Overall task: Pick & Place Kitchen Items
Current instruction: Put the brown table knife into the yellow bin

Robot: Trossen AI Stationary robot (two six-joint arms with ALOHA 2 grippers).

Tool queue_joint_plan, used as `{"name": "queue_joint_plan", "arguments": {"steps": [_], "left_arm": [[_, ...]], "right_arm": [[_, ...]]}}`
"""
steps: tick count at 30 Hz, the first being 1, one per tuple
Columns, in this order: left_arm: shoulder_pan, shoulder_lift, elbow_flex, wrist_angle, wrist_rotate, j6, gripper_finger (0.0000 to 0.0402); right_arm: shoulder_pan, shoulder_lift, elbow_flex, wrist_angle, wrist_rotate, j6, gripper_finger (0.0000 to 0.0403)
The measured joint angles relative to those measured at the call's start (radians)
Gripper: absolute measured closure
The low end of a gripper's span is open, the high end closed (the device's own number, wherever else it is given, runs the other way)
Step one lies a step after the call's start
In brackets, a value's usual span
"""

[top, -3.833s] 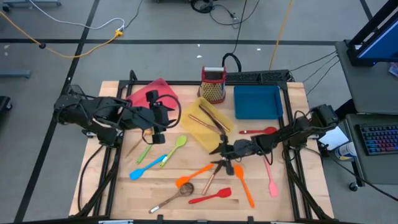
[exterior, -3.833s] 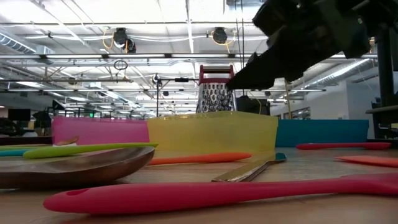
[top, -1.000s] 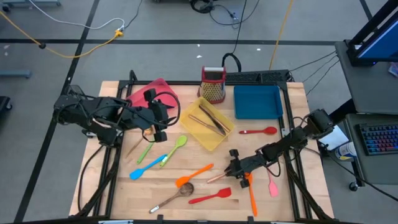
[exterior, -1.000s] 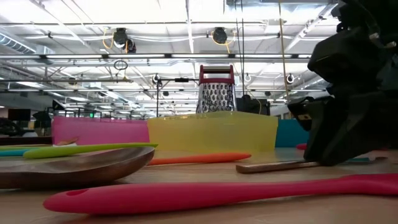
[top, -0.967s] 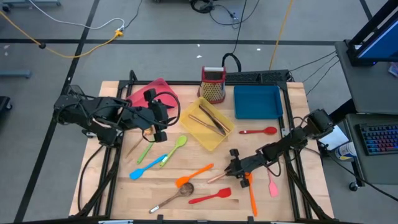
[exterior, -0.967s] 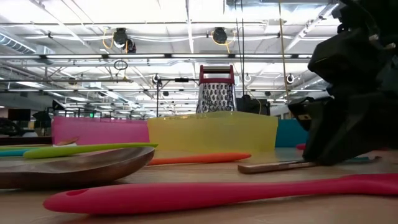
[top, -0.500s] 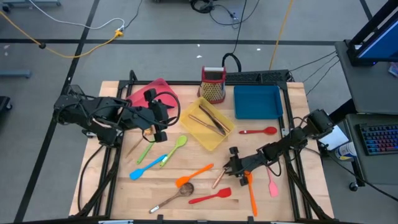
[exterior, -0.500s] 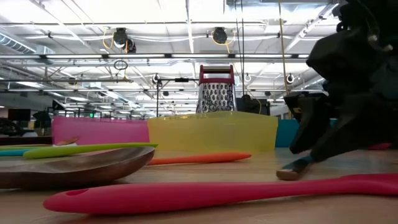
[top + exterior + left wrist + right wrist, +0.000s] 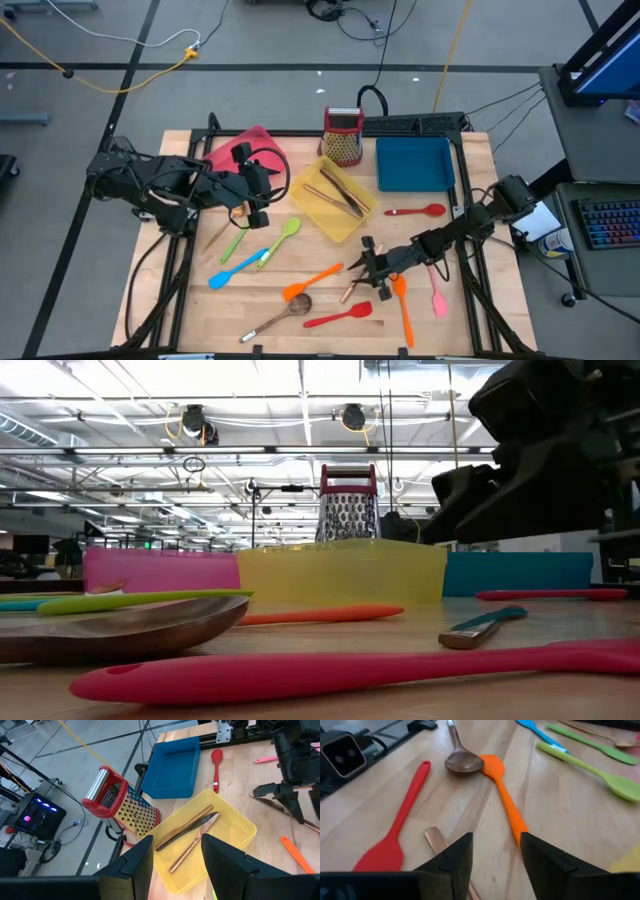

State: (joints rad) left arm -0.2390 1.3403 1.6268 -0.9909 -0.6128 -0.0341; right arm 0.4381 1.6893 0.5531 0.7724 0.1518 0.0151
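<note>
Beneath my right hand [image 9: 366, 268], the copper-coloured utensil [image 9: 349, 291] lies flat on the tabletop [image 9: 300, 335]. A second ago I had its end pinched; now my fingers stand apart and empty above it, so the pick has failed and needs repeating. Just beside it lie the orange spatula [image 9: 507, 807], red spatula [image 9: 395, 840] and brownish spoon [image 9: 462, 760], crowding any regrasp. Farther off, the yellow tray [image 9: 333, 198] already holds three pieces of cutlery. My left hand [image 9: 252, 190] waits near the pink tray [image 9: 235, 150], fingers parted.
</note>
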Motion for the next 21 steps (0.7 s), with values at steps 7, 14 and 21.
{"name": "queue_joint_plan", "arguments": {"steps": [7, 14, 21], "left_arm": [[0.0, 0.0, 0.0, 0.0, 0.0, 0.003, 0.0229], [0.0, 0.0, 0.0, 0.0, 0.0, 0.003, 0.0229], [0.0, 0.0, 0.0, 0.0, 0.0, 0.003, 0.0229]], "right_arm": [[0.0, 0.136, 0.029, 0.076, -0.071, -0.014, 0.0212], [-0.007, 0.2, 0.076, 0.064, -0.125, -0.092, 0.0222], [-0.04, 0.261, 0.079, 0.073, -0.228, -0.139, 0.0223]]}}
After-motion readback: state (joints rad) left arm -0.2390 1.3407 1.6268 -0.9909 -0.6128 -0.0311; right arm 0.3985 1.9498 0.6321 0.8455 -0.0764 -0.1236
